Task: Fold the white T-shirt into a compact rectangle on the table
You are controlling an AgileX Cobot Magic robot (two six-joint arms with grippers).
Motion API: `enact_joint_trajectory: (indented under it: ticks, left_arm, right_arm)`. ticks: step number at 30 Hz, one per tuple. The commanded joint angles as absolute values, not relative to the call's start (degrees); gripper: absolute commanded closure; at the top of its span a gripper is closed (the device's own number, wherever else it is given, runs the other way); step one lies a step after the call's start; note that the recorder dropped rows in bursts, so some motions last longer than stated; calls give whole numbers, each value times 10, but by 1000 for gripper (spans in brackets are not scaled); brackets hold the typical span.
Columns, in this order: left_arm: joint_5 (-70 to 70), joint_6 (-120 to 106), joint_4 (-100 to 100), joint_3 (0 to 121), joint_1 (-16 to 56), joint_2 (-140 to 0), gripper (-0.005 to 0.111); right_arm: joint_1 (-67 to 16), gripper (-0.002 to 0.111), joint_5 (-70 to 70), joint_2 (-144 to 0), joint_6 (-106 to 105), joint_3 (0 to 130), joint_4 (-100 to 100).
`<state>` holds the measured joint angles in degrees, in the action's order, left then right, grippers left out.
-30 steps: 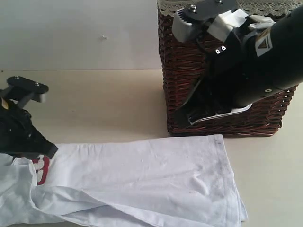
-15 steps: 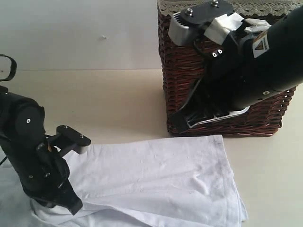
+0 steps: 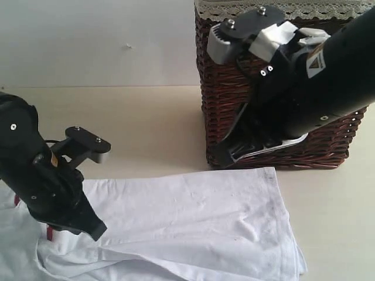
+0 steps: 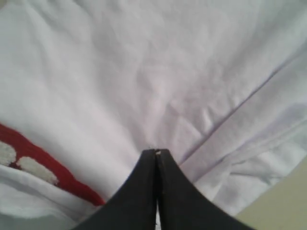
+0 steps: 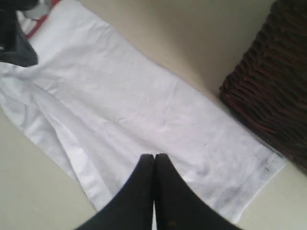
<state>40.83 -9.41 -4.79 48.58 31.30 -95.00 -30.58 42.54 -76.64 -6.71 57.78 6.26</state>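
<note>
The white T-shirt (image 3: 193,216) lies spread along the front of the table (image 3: 146,123), with a long fold ridge near its front edge. Bits of its red letters (image 3: 49,235) peek out beside my left gripper (image 3: 96,231). That gripper is shut, its tips a little above the cloth (image 4: 144,72) near the red print (image 4: 43,163), and no fabric shows between its fingers (image 4: 157,152). My right gripper (image 3: 218,159) is shut and empty. It hangs well above the shirt's far edge, in front of the basket, and looks down on the shirt (image 5: 144,105) past its closed tips (image 5: 154,155).
A dark brown wicker basket (image 3: 234,105) with cream lace trim (image 3: 328,10) stands at the back right, right behind the right arm; its wall (image 5: 273,86) also shows in the right wrist view. Bare table lies behind the shirt on the left.
The left arm swung in from the far left edge onto the shirt's left part, then drew back and up a little; the cloth fold there shifted. The right arm barely moved.
</note>
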Motion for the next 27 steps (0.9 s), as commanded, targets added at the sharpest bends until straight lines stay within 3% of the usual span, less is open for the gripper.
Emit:
enact_joint_trajectory:
  ticks: [1, 15, 27]
  left_arm:
    - [408, -87, -32, 487, 314, -945, 107]
    - [387, -25, 6, 490, 214, -903, 107]
    - [368, 41, 40, 496, 205, -881, 107]
  right_arm:
    - [-307, 108, 423, -826, 7, 574, -14]
    - [-307, 108, 356, -1010, 0, 516, 5]
    - [-307, 108, 345, -1060, 0, 502, 5]
